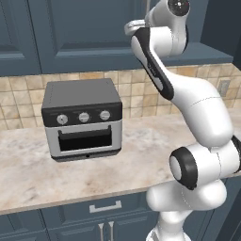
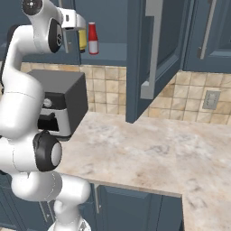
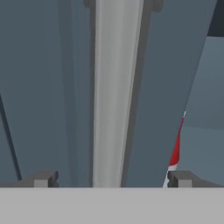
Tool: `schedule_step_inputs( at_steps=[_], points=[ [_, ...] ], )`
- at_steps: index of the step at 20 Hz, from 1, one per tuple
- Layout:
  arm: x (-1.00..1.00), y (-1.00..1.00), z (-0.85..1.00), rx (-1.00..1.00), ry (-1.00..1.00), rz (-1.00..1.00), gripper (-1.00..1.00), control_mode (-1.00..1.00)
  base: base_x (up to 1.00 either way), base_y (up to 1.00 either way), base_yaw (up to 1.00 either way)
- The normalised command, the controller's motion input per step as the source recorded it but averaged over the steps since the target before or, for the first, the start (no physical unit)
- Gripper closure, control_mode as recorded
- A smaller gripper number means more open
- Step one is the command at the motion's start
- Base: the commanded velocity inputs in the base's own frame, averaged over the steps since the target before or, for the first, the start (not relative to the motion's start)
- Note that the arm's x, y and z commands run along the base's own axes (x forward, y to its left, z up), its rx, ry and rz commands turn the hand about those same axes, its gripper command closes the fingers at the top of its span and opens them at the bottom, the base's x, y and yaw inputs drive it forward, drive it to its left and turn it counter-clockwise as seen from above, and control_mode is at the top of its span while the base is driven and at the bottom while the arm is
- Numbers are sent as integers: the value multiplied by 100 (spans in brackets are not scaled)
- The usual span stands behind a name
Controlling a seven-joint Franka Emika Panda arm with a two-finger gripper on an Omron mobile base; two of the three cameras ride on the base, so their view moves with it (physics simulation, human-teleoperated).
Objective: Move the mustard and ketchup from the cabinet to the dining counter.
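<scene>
1. You will find the slim red ketchup bottle with a pale cap [image 2: 93, 39] standing upright on the shelf of the dark blue-grey upper wall cabinet [image 2: 160, 49], with the squat yellow mustard bottle [image 2: 83, 39] just beside it, partly hidden behind the arm's wrist.
2. In the hand view, the ketchup shows as a red sliver past the edge of a cabinet door, close to one fingertip [image 3: 180, 178].
3. Your claw [image 3: 111, 179] stands wide, its tips either side of the door's long silver bar handle [image 3: 114, 94], holding nothing.
4. The beige marble-look worktop [image 2: 153, 153] below carries a black and silver toaster oven [image 1: 83, 118].
</scene>
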Motion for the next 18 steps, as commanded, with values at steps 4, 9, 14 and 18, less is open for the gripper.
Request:
schedule_step_inputs(
  at_steps=[4, 9, 14, 18],
  points=[
    [29, 22, -3, 0, 0, 0, 100, -100, 0, 0, 0],
    [16, 26, -1, 2, 0, -1, 100, -100, 0, 0, 0],
    [14, 31, 0, 1, 0, -5, 100, -100, 0, 0, 0],
    [11, 31, 0, 0, 0, -11, 100, -100, 0, 0, 0]
  ],
)
